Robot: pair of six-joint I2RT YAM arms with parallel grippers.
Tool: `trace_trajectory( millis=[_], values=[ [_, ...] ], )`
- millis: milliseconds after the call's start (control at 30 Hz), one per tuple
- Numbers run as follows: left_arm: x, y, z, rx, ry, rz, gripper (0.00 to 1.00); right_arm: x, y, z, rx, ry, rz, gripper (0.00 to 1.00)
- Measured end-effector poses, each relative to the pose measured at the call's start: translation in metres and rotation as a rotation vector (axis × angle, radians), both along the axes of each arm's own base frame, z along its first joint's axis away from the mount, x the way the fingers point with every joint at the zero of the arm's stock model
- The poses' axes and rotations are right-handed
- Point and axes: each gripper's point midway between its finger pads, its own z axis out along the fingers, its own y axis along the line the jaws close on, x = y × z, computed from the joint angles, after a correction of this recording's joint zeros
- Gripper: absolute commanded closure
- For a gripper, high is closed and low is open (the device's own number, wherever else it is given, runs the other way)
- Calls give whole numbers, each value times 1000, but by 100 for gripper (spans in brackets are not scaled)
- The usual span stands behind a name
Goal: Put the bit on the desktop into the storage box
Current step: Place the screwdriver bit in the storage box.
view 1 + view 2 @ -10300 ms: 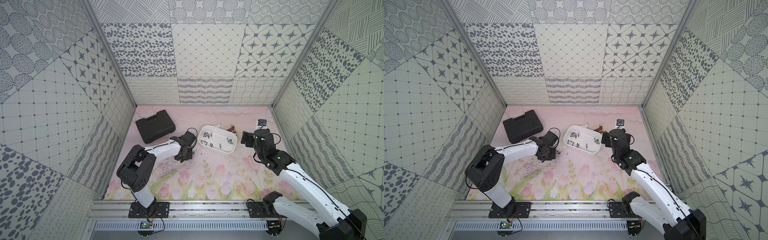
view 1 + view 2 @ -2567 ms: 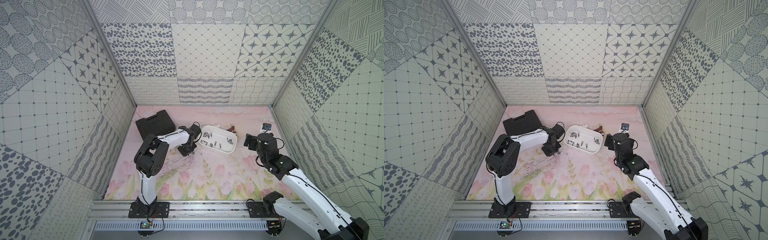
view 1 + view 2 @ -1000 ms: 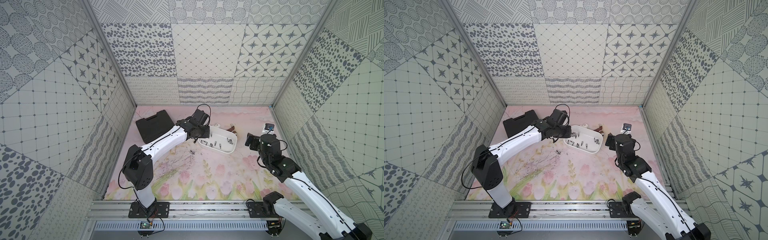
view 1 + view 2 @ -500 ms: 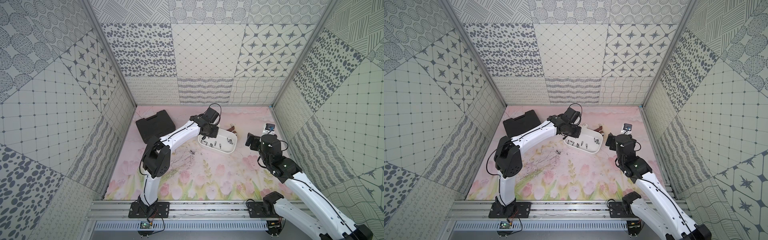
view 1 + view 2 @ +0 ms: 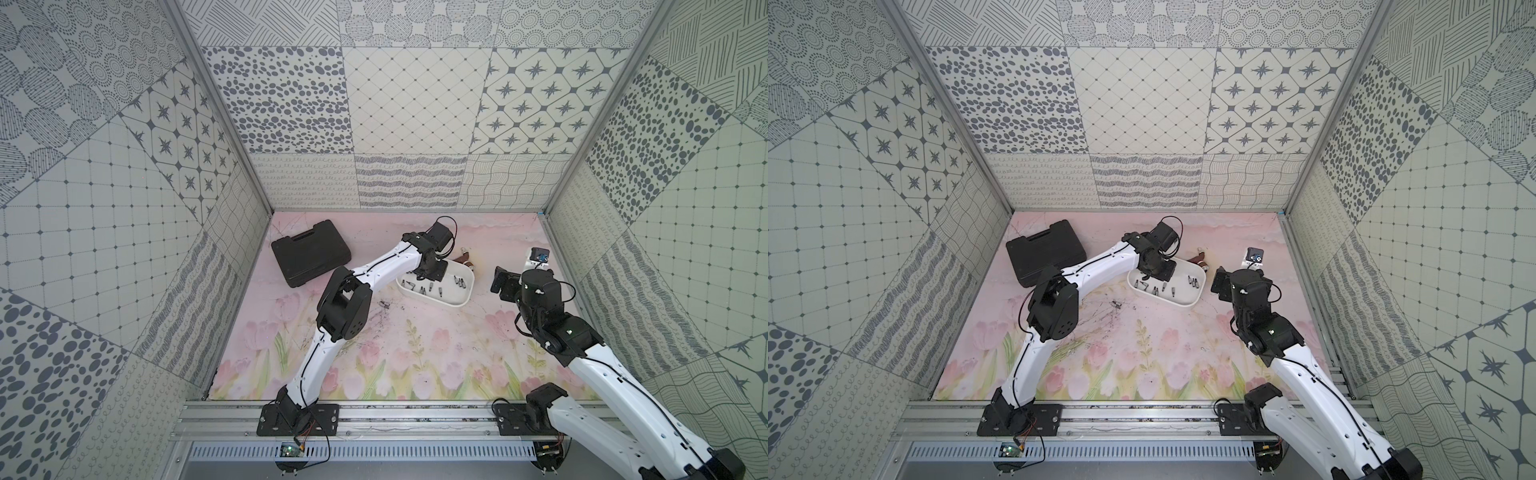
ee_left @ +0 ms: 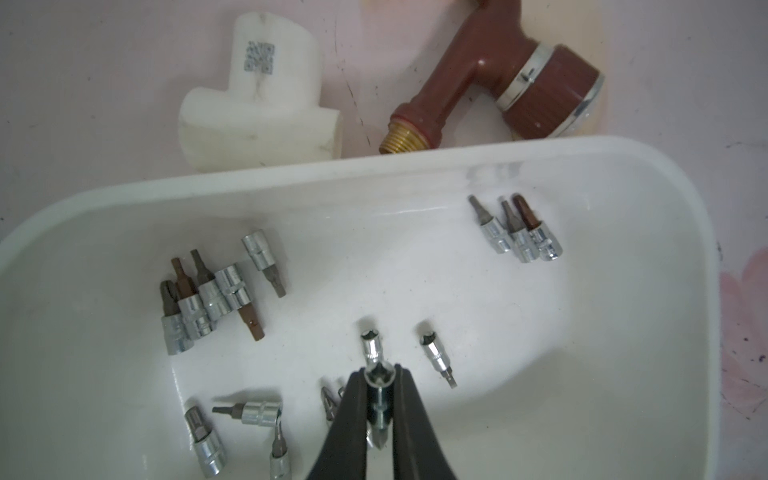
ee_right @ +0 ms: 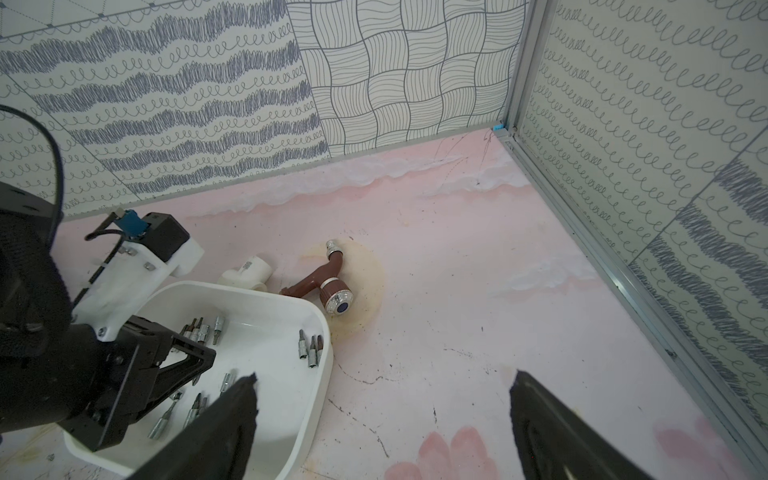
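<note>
while the left gripper (image 6: 379,376) is held over the inside of the storage box (image 6: 540,145), its jaws are clamped narrowly on a small silver bit (image 6: 377,401), which is gripped by its middle with the socket end sticking out past the jaw tips; whether the floor of the box is touched by it cannot be told. other bits (image 6: 203,299) are scattered across that floor in several small clusters. the box is set toward the back of the desktop (image 5: 415,340), and just behind it a white pipe fitting (image 6: 257,112) and a brown tap (image 6: 490,91) are laid. a small dark piece (image 5: 384,304) is seen on the desktop just in front of the box, too small to be identified. the right gripper (image 7: 384,380) is held beside the box's right end with its jaws spread wide and nothing between them. a black tool case (image 5: 311,257) is laid at the back left.
</note>
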Motion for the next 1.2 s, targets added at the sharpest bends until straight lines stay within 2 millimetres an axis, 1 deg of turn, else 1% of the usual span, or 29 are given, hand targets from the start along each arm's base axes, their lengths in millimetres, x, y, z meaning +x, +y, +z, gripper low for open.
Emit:
trace_trajectory(
  millis=[267, 467, 667, 1067, 1133, 1200],
  values=[
    [-1, 2, -22, 39, 37, -4, 100, 0, 0, -3, 5, 5, -2, 3],
    [1, 0, -32, 51, 47, -8, 100, 0, 0, -3, 9, 5, -1, 3],
    [1, 0, -36, 57, 53, -8, 100, 0, 1, -3, 13, 5, -2, 3],
    [-1, 0, -36, 60, 53, -10, 100, 0, 1, -3, 13, 4, -2, 3],
    [-1, -1, -36, 60, 53, -10, 98, 0, 1, -3, 13, 4, -2, 3],
    [-1, -1, -36, 60, 53, -12, 92, 0, 1, -3, 13, 4, -2, 3]
  ],
)
